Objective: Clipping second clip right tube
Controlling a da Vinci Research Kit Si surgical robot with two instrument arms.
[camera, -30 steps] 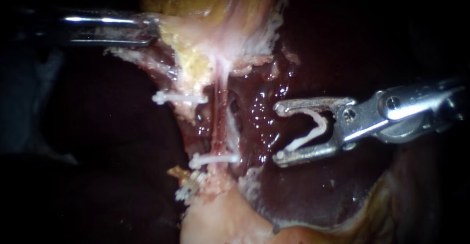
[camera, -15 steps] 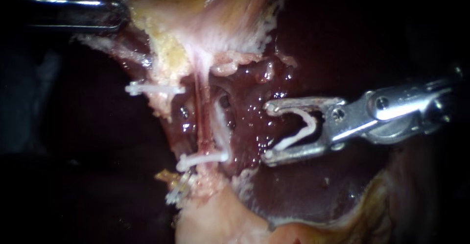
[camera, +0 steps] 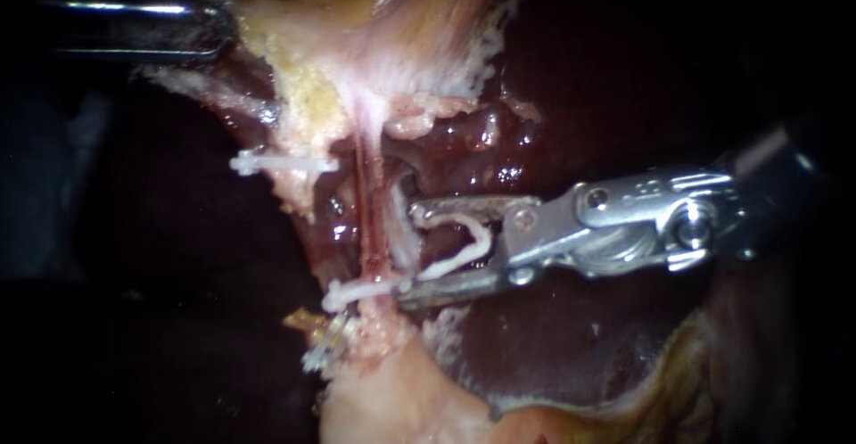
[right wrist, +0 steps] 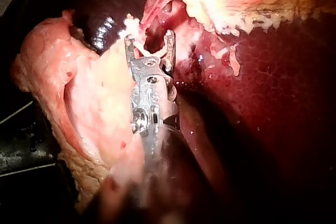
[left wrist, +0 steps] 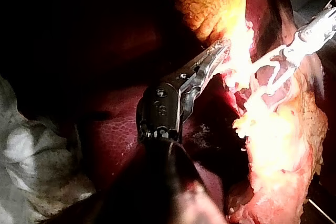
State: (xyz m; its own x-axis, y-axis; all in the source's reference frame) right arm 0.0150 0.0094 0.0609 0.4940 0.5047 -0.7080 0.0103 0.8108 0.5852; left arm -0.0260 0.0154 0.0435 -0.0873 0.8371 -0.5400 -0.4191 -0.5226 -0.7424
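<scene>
The right tube is taken to be the redder tube running just beside a pale strand. Both are drawn taut below the fatty tissue, which is clamped in the jaws of the left instrument. Fair warning though: the tips are washed out by glare in the left wrist view, so that grip is read mostly from how tight everything is pulled. The right instrument is parked at the tube with its jaws spread wide and a white loaded clip seated between them, one leg against each jaw, not squeezed down yet. The tube looks to be right at the mouth rather than properly inside, and much the same is shown in the right wrist view, with the strands just ahead of the tips. So plenty could be messed up from here. The lower jaw tip is touching, or next to touching, the lower clip set across the strands, so that clip could be snagged or knocked loose if the jaws are pushed further, or the new clip could be closed on top of it. Fired this shallow, only part of the tube would be caught. Pushed too deep, other tissue could be taken in as well, or the liver behind could be poked. With this much tension, the tube could also be torn by a sideways nudge. The upper clip sits well apart, out of harm's way.
</scene>
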